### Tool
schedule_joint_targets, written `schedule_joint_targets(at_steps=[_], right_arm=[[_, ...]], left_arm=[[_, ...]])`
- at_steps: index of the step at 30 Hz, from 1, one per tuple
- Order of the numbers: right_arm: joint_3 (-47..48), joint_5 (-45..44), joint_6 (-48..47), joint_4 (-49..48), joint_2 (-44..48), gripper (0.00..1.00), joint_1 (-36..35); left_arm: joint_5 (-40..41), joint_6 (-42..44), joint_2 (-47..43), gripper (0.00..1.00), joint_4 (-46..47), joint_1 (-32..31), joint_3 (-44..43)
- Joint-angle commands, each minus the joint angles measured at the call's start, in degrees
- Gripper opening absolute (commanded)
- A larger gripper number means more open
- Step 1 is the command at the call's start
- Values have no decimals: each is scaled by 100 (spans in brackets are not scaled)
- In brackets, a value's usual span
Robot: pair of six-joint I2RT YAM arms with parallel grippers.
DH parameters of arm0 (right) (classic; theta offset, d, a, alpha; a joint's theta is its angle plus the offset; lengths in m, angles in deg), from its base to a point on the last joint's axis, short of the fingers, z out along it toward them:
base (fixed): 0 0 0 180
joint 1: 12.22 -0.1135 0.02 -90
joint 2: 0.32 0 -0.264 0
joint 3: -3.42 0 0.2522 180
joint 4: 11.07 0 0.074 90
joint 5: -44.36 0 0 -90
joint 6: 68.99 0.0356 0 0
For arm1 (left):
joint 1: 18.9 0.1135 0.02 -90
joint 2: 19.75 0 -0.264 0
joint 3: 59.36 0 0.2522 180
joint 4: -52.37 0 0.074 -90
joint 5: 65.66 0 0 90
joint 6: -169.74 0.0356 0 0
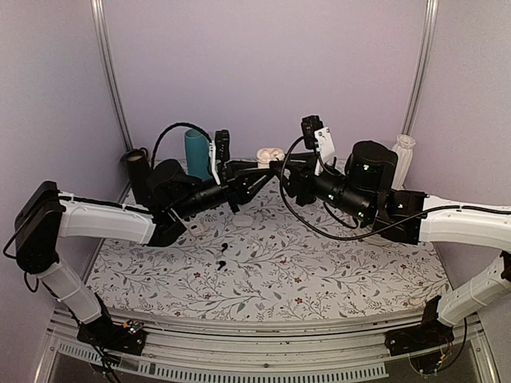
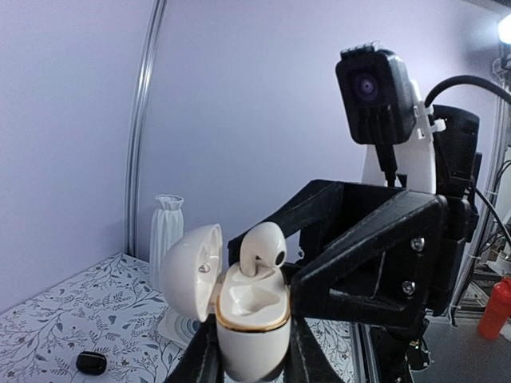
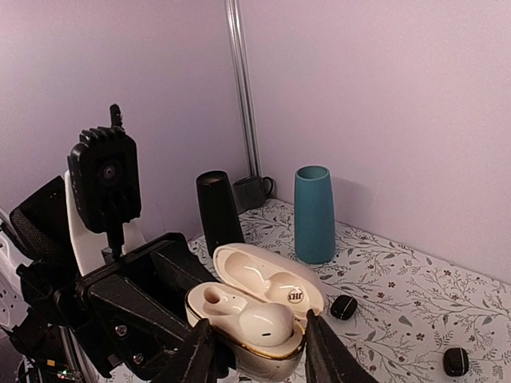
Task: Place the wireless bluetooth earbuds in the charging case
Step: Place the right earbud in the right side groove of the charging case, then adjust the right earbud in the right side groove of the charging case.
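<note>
where the charging case (image 2: 251, 331) is: up in the air, between the two arms, lid (image 2: 190, 271) open
left gripper (image 2: 254, 355): squeezing the charging case from both sides
earbud (image 2: 263, 249): white, sitting in the charging case
right gripper (image 3: 257, 355): fingers apart, one each side of the earbud, not pinching it

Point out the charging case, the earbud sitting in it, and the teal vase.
charging case (image 2: 254, 351): left wrist view, front of its lower shell, below the gold band.
earbud (image 2: 263, 242): left wrist view, its rounded head.
teal vase (image 3: 314, 215): right wrist view, middle of its side.
</note>
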Motion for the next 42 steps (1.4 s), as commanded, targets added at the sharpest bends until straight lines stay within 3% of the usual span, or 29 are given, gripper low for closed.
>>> schedule_joint_targets(at_steps=[1, 16, 29, 42], right_arm=[[66, 72, 186, 476, 76, 40, -64], [-76, 374, 504, 1209, 838, 57, 123], [355, 1785, 590, 1784, 812, 34, 516], [686, 2017, 249, 2083, 483, 28, 514]], left_arm=[[-66, 262, -295, 0, 198, -48, -37], [-104, 394, -258, 0, 273, -44, 107], [-535, 1226, -448, 0, 134, -45, 493], [-606, 1468, -504, 0, -294, -54, 422]])
